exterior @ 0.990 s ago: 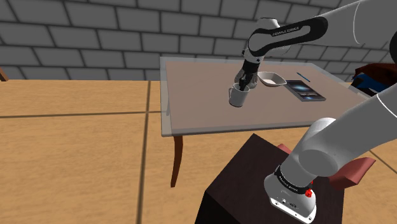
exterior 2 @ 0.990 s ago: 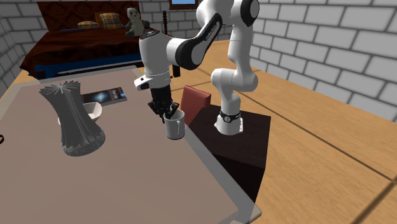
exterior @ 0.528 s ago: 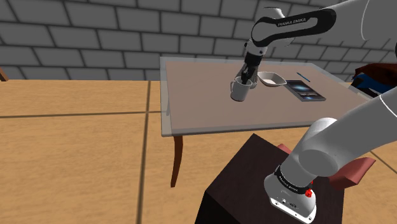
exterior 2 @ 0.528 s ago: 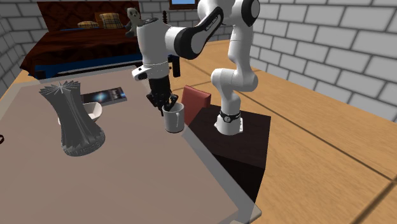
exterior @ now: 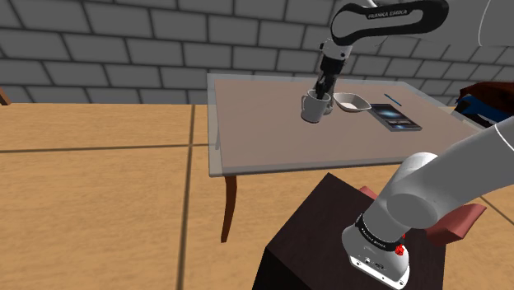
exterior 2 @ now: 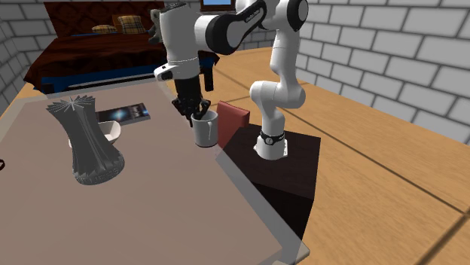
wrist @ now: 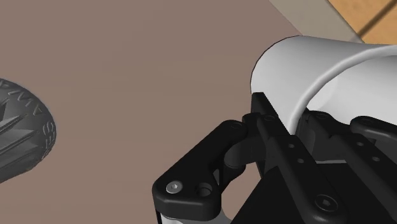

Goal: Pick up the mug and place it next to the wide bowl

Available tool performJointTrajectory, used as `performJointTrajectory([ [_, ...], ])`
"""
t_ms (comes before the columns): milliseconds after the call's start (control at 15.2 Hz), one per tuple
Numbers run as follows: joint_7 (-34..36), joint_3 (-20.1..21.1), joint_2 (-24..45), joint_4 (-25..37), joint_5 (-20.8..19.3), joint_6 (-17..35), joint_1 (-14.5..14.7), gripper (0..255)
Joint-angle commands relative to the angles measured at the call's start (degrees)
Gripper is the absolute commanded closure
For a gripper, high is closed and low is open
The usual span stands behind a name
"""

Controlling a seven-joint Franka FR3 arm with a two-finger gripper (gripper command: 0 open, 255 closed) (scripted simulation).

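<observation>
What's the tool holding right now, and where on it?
The pale mug. The tool is shut on its wall at the rim, with one finger inside the cup and one outside.

Shoulder cam: fixed beside and slightly behind the stand, mounted high. Faces down across the wood floor to the table, brick wall behind. Mid-range.

Second exterior cam: sits over the table's other end and faces back along the tabletop toward the stand, bed behind. Closer in, heading roughly at right angles to the shoulder cam.

Both share the mug, wide bowl, stand and arm.

Wrist cam: on the hand, looks along the gripper at the tabletop, very close. Shares the mug rim and the ribbed grey vase with the second exterior.
</observation>
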Motion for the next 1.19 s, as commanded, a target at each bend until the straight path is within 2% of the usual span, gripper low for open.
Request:
performJointTrajectory([
  [0, 0.0, 0.1, -0.1, 1.4, 0.1, -1.5, 0.0, 255],
  [594, -13.9, -9.7, 6.1, 8.4, -0.6, -2.2, -3.6, 255],
  [858, -20.8, -14.3, 10.9, 13.2, 0.9, -2.6, -5.1, 255],
  [1122, -28.4, -18.9, 17.2, 19.1, 4.2, -3.4, -6.8, 255],
])
